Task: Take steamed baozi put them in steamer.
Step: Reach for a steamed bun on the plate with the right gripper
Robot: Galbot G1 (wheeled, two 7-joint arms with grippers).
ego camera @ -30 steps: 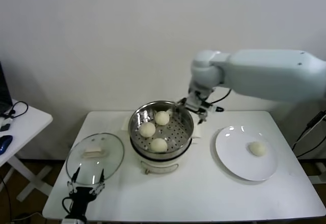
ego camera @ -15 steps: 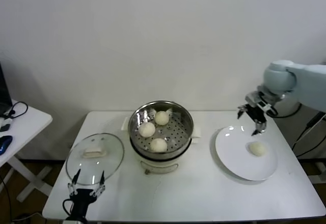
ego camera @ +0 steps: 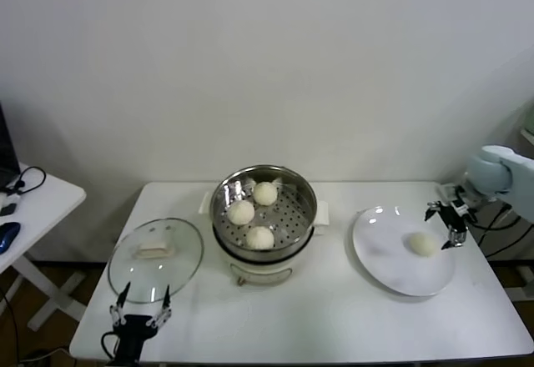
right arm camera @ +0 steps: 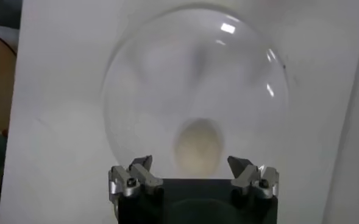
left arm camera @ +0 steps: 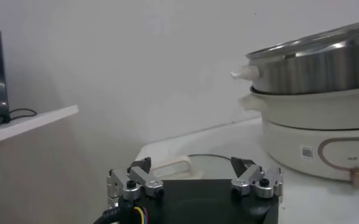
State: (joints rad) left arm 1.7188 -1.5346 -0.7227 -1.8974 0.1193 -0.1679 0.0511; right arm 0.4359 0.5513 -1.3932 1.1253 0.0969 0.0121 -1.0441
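Three buns (ego camera: 259, 237) sit in the steamer (ego camera: 264, 213), head view; 4th bun (ego camera: 422, 243) lies alone on the white plate (ego camera: 380, 263) at the surface's right side. Bare surface (ego camera: 317, 317) runs wide btwn steamer and plate and along the front edge. Glass lid (ego camera: 156, 258) lies flat left of the steamer, near the front-left corner. Right gripper (ego camera: 445, 227) hangs just off the plate's right rim, beside the lone bun, jaws spread wide, holding nothing; its arm is cut off by the frame edge. Left gripper (ego camera: 141, 313) sits low at the front-left edge, below the lid, jaws wide, empty. A side table (ego camera: 33, 208) stands apart at far left.

Left wrist view: left gripper (left arm camera: 194, 182) jaws wide apart w/ nothing btwn; steamer (left arm camera: 319, 122) rises ahead, its inside hidden from this low angle.

Right wrist view: right gripper (right arm camera: 193, 176) jaws wide, empty; bun (right arm camera: 199, 143) on the plate (right arm camera: 136, 91) just ahead, its near part hidden by the gripper body.
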